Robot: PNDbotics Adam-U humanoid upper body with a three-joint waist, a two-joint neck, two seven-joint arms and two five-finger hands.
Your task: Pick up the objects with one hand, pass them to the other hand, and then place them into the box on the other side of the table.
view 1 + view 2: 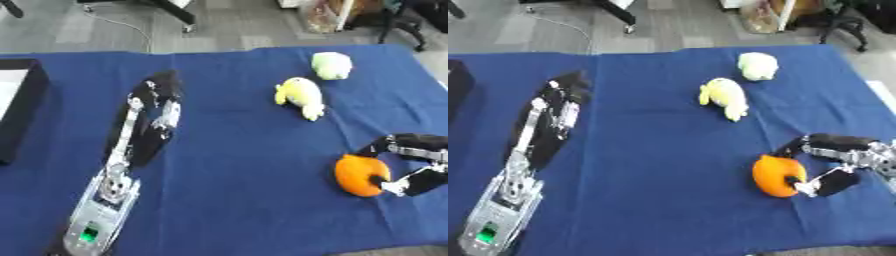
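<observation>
The round orange soft toy, lower right of the frame, is clasped by the right hand, fingers curled round its side. A slip could be caused by the roundness. The left hand, left of centre, is held with fingers curved toward the thumb. Blue cloth between them lies bare; the black box sits at the left edge.

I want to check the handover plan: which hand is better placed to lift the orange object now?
The right hand: its fingers already curl around the orange object. The left hand is held raised over the left part of the blue table.
</observation>
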